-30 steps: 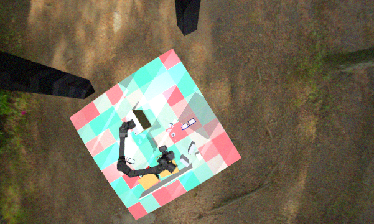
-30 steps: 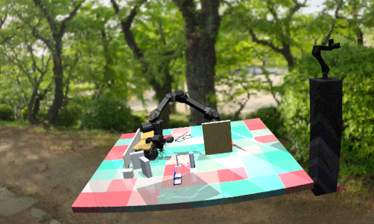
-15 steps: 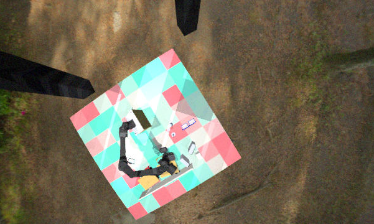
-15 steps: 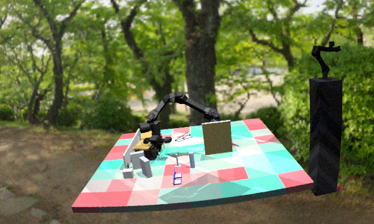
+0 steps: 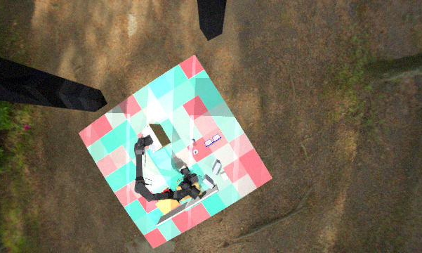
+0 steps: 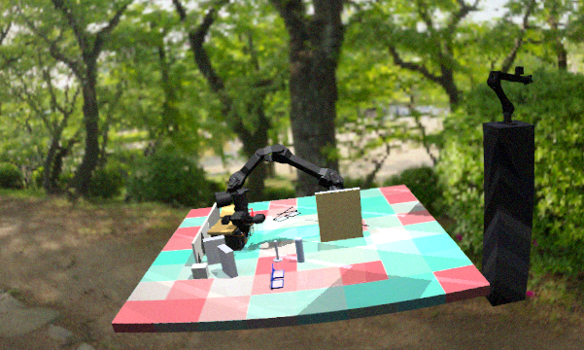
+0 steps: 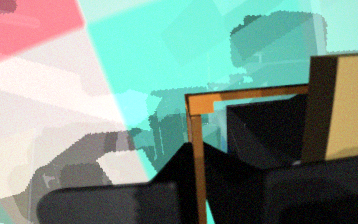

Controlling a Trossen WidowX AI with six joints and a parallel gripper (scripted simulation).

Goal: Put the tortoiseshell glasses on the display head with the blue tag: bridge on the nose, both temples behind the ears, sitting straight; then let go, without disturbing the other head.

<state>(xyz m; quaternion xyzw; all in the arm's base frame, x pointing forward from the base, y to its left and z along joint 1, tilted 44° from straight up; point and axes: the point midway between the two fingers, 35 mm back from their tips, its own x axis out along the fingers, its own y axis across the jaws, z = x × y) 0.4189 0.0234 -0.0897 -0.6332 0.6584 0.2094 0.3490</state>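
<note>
My gripper (image 7: 193, 149) (image 6: 236, 240) is shut on the orange-brown tortoiseshell glasses (image 7: 198, 170), beside a tan display head (image 7: 357, 110). One bar of the glasses runs down between the fingertips; another runs right to the head's edge in the wrist view. Whether they touch the head, I cannot tell. In the top view the arm covers much of this head. The other yellowish head (image 5: 167, 206) stands beside it. I cannot make out the blue tag, a nose or ears. The glasses' seating is hidden.
Blue glasses (image 5: 216, 137) (image 6: 277, 286) lie apart on the table. Black wire glasses (image 6: 287, 214) lie behind. A brown-backed panel (image 5: 159, 134) (image 6: 340, 216) stands near the arm base. Grey blocks (image 5: 216, 166) (image 6: 228, 260) and a long low wall (image 5: 173, 214) stand near the heads.
</note>
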